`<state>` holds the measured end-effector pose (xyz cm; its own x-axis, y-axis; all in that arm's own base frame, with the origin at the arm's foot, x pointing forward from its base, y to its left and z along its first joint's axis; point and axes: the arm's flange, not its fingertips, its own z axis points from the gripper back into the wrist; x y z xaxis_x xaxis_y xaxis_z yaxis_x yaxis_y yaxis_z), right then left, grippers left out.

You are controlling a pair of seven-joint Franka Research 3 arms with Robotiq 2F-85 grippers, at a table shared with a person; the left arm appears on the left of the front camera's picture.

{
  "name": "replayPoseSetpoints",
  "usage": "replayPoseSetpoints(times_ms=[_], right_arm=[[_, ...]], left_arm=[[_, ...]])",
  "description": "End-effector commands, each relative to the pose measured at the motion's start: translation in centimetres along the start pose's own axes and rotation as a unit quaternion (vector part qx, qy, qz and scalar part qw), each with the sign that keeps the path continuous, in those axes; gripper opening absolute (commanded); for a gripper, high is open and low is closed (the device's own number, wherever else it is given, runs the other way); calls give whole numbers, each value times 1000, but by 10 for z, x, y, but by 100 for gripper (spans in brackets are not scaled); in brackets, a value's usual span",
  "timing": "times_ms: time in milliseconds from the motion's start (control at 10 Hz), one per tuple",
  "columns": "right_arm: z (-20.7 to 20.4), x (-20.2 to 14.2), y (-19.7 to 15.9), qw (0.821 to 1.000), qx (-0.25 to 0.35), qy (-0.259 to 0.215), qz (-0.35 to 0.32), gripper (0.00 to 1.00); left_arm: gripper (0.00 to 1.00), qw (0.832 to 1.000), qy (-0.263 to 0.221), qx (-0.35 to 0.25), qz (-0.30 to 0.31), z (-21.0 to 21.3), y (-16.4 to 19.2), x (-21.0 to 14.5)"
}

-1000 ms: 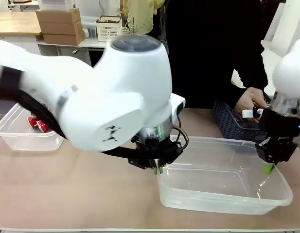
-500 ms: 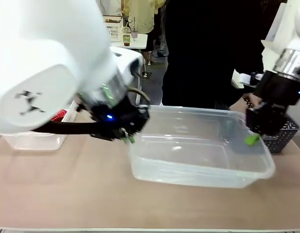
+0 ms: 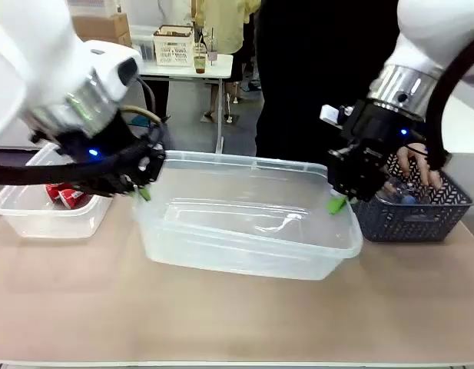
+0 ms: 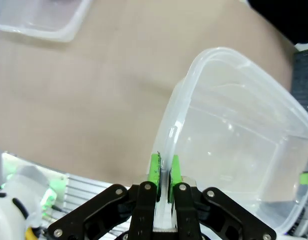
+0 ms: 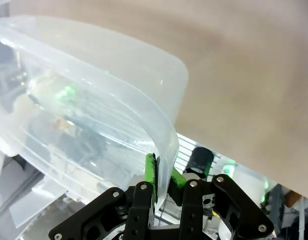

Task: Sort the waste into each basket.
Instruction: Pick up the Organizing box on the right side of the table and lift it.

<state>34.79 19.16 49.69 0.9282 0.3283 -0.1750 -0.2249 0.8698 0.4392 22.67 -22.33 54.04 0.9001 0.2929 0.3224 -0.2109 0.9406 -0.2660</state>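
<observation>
So the big clear tub (image 3: 244, 231) is strung lengthwise between the two arms. Its long axis runs side to side across the surface (image 3: 221, 323), with the left jaws clenched on the rim of its left short end and the right jaws clenched on the rim of its right short end. In the left wrist view the green pads (image 4: 154, 169) sit either side of the rolled rim with the wall pinched between them, and it's the same deal in the right wrist view. The tub looks empty. Its bottom hangs clear off the surface, held up by both arms. The waste is off to both sides. The crushed red cans (image 3: 60, 196) are in the second clear tub (image 3: 21, 223) at far left, just beside the left arm. The rest seems to be in the dark lattice basket (image 3: 413, 223) right by the big tub's right end, where a person's hand (image 3: 417, 165) reaches in. My guess is the next move needs both arms going the same way, or the tub twists.
</observation>
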Motion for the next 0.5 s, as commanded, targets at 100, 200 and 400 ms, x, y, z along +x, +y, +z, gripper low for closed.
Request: replayPoseSetpoints(times_ms=[100,200,400], right_arm=[[0,0,0,1000,0,0,0,0],[0,0,0,1000,0,0,0,0],[0,0,0,1000,0,0,0,0]], left_arm=[[0,1000,-6,-4,4,-3,-8,-9],[0,1000,-6,-4,4,-3,-8,-9],[0,1000,-6,-4,4,-3,-8,-9]])
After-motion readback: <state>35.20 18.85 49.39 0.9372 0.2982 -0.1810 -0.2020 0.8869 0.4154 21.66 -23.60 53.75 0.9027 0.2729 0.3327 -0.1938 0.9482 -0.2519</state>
